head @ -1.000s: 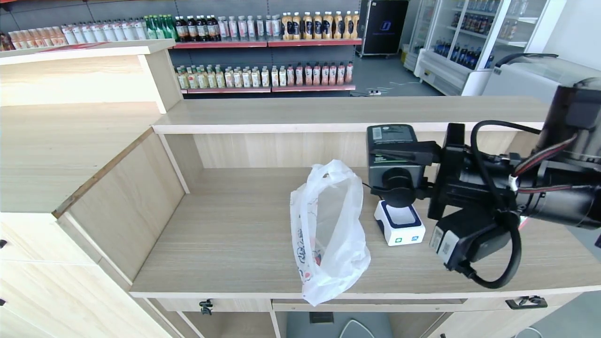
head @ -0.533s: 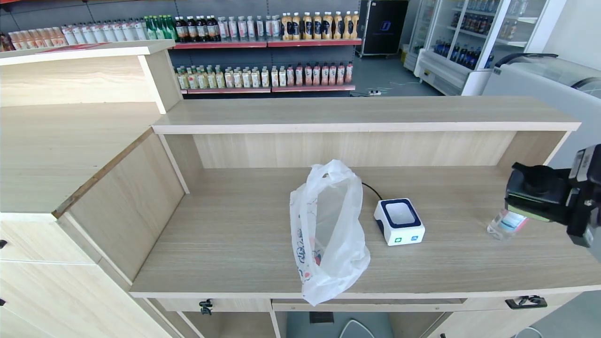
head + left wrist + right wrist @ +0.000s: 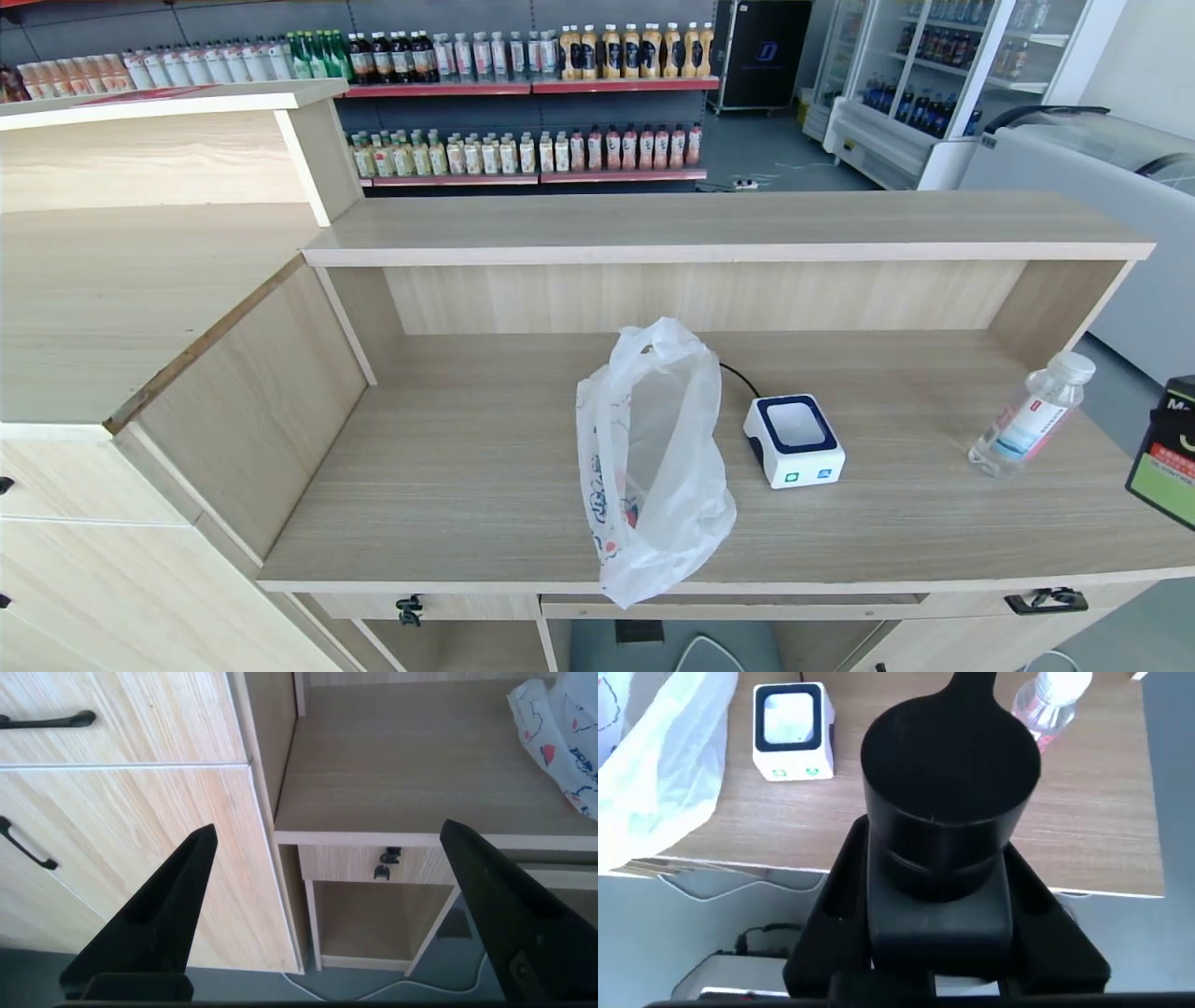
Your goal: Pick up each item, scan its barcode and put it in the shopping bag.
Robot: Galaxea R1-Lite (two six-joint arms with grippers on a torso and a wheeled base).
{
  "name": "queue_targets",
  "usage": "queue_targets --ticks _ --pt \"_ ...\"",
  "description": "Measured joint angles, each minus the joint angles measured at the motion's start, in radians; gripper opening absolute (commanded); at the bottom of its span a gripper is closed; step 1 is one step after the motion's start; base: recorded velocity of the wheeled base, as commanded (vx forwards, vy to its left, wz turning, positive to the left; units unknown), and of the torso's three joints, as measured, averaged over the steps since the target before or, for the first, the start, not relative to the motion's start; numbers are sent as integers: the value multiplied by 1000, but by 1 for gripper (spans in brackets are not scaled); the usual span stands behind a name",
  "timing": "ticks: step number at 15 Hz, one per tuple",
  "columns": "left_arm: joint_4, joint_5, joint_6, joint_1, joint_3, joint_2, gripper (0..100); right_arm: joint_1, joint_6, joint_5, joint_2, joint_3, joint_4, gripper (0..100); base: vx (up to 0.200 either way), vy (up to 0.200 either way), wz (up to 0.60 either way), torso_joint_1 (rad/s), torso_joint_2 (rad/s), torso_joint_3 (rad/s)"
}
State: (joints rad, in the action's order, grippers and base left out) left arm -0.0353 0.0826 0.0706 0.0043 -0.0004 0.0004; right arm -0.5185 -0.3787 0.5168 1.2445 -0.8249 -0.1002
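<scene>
A white plastic shopping bag (image 3: 653, 457) stands open in the middle of the wooden counter (image 3: 467, 467). The white scanner (image 3: 794, 439) sits just to its right. A clear water bottle (image 3: 1027, 420) stands farther right. My right gripper (image 3: 938, 905) is shut on a black boxed item (image 3: 1167, 448) with a green side, held past the counter's right end. In the right wrist view this item (image 3: 948, 812) covers the fingers, with the scanner (image 3: 791, 730), bag (image 3: 654, 756) and bottle (image 3: 1046, 705) beyond it. My left gripper (image 3: 327, 831) hangs open and empty above and in front of the counter's front left corner.
A raised ledge (image 3: 700, 229) runs along the back of the counter and a tall side panel (image 3: 252, 411) closes its left. Drawers with black handles (image 3: 42, 719) sit under the left cabinet. A black cable (image 3: 738, 376) runs from the scanner behind the bag.
My right arm has pulled away from above the scanner to the right edge of the head view, carrying the black item. The water bottle has come into sight.
</scene>
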Motion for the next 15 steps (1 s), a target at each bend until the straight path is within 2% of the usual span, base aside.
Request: queue_targets --ticks 3,6,7,10,12,15 --pt "0 0 0 0 0 0 100 10 115 -35 -9 -6 4 0 0 0 600 1 -1 4" --pt "0 0 0 0 0 0 100 106 441 -83 13 -31 65 0 0 0 0 0 0 0" --pt "0 0 0 0 0 0 100 135 503 -87 37 -34 106 0 0 0 0 0 0 0" --pt "0 0 0 0 0 0 100 168 581 -96 151 -29 319 0 0 0 0 0 0 0" --pt "0 0 0 0 0 0 100 175 682 -95 235 -23 465 0 0 0 0 0 0 0" --pt "0 0 0 0 0 0 100 177 726 -60 353 -20 535 0 0 0 0 0 0 0"
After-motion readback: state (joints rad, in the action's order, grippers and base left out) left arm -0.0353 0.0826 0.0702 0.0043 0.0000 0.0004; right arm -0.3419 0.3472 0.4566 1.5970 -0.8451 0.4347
